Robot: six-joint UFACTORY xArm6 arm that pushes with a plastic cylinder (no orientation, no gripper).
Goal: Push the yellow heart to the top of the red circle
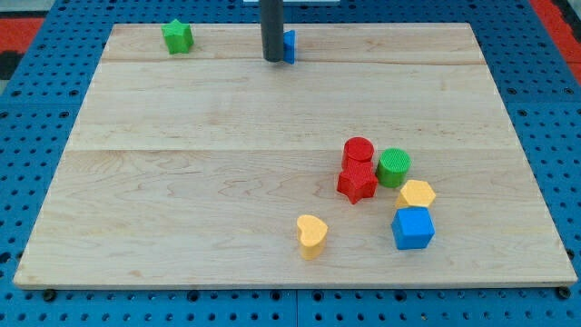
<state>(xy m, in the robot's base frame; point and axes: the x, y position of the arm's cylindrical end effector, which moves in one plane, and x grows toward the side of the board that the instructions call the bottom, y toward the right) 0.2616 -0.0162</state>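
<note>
Yellow is the colour to watch in the camera view: the yellow heart [311, 234] lies low on the wooden board [182, 182], alone, down and to the view's left of the cluster. The red circle [359, 151] stands at the cluster's top, touching the red star [357, 182] below it, with the green circle [394, 167] just beside it on the view's right. A yellow hexagon [417, 193] and blue cube [413, 227] sit lower right. My tip [272, 59] rests far up the board, against a blue block [289, 45], well apart from the heart; there is no hand to spread or pinch, only the rod. A green star [177, 36] sits at top left. To do this well, I judge the tip should come round below the heart, drive it up past the red star's left side, then nudge it rightward above the red circle without disturbing the cluster.
</note>
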